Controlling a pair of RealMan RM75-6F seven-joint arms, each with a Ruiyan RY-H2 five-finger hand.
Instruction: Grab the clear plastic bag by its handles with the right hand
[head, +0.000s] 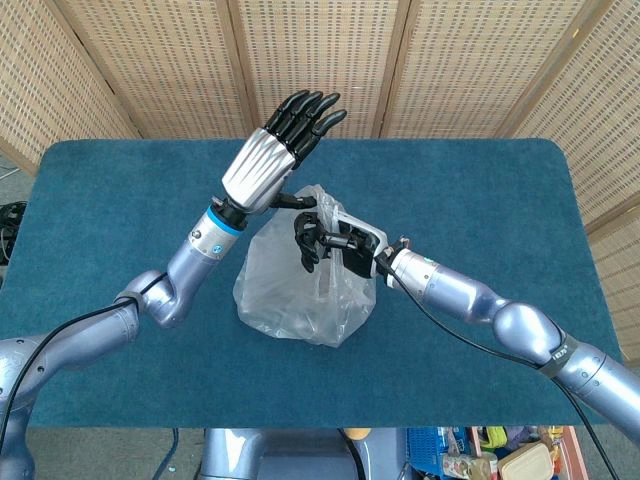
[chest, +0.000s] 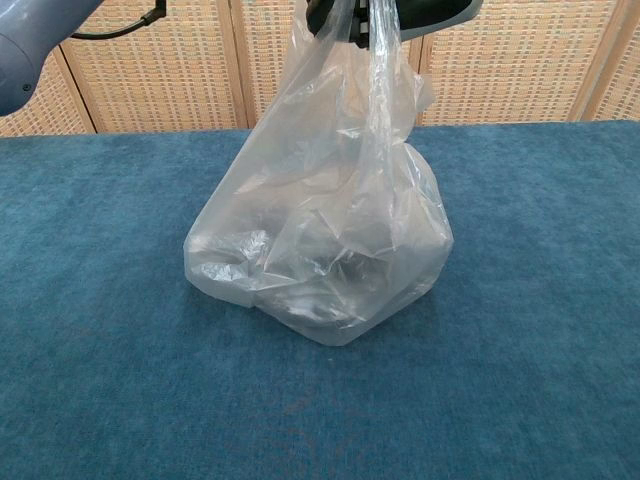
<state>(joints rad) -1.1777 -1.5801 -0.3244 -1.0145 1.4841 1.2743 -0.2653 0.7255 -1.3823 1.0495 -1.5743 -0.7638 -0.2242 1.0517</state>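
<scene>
A clear plastic bag (head: 300, 290) (chest: 320, 240) stands on the blue table (head: 480, 180), bulging at the bottom with crumpled contents. Its handles (chest: 378, 60) are pulled up tight to the top edge of the chest view. My right hand (head: 325, 238) grips the handles at the top of the bag, its dark fingers curled around them. In the chest view only the underside of that right hand (chest: 420, 10) shows. My left hand (head: 280, 150) is raised above and behind the bag, fingers straight and spread, holding nothing.
Wicker screens (head: 330, 60) close off the far side of the table. Blue cloth (chest: 120, 380) lies bare around the bag on all sides. Clutter (head: 500, 455) sits on the floor below the table's near edge.
</scene>
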